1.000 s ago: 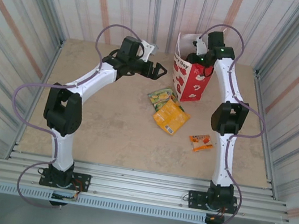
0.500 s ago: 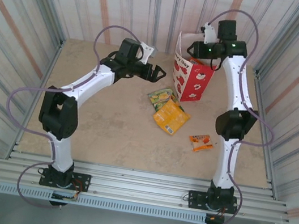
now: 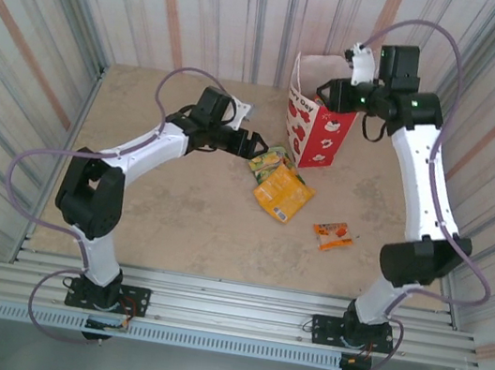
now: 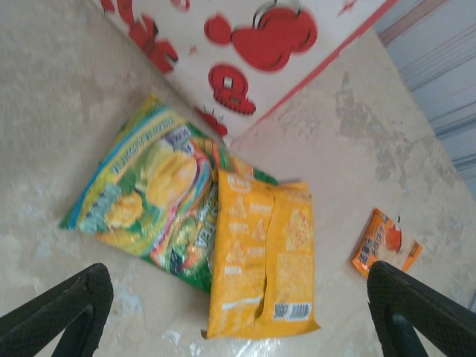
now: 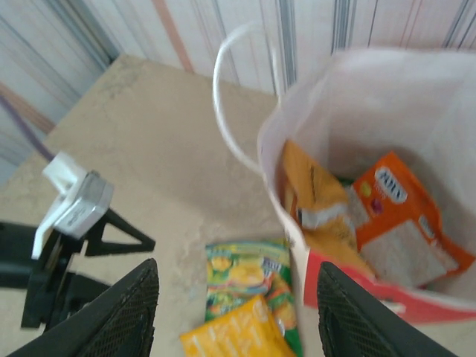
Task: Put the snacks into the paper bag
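The left claw [image 3: 257,140] has moved nearer. It now hangs just left of the shiny green foil snack packet [image 3: 266,160], with its fingers spread wide and holding nothing. The right claw [image 3: 325,90] has come up out of the red and white paper bag [image 3: 317,140]. It hangs over the open top, fingers apart and empty. The bag stands far back on the tan surface [image 3: 178,202]. Inside it lie an orange foil packet [image 5: 405,223] and a yellow foil packet [image 5: 316,201]. The green packet, a yellow-orange foil packet [image 3: 282,193] partly on it, and a small orange packet [image 3: 332,234] have not moved.
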Motion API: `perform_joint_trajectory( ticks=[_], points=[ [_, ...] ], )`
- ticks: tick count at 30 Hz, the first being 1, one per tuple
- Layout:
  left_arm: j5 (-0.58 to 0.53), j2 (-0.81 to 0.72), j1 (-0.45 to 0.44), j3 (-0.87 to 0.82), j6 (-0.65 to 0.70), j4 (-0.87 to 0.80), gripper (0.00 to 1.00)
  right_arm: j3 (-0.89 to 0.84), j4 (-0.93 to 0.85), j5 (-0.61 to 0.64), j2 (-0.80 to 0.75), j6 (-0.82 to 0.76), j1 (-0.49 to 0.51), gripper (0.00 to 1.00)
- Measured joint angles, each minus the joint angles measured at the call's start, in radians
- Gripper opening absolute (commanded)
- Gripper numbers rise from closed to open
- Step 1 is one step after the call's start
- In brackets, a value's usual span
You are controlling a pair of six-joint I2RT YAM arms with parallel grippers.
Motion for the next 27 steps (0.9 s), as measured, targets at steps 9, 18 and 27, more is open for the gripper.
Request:
perform_joint_trajectory(
  ticks=[9, 18, 27],
  points=[
    [0.019, 0.011, -0.012, -0.067, -0.085, -0.002, 0.87, -0.517, 0.207, 0.011, -0.32, 0.082, 0.0, 0.57],
    [0.04, 0.037, -0.028, -0.204, -0.138, 0.048, 0.81, -0.957, 0.394, -0.006, -0.51, 0.194, 0.012, 0.56],
    [0.048, 0.048, -0.059, -0.237, -0.175, 0.14, 0.75, -1.193, 0.565, -0.023, -0.532, 0.294, 0.073, 0.55]
  ],
)
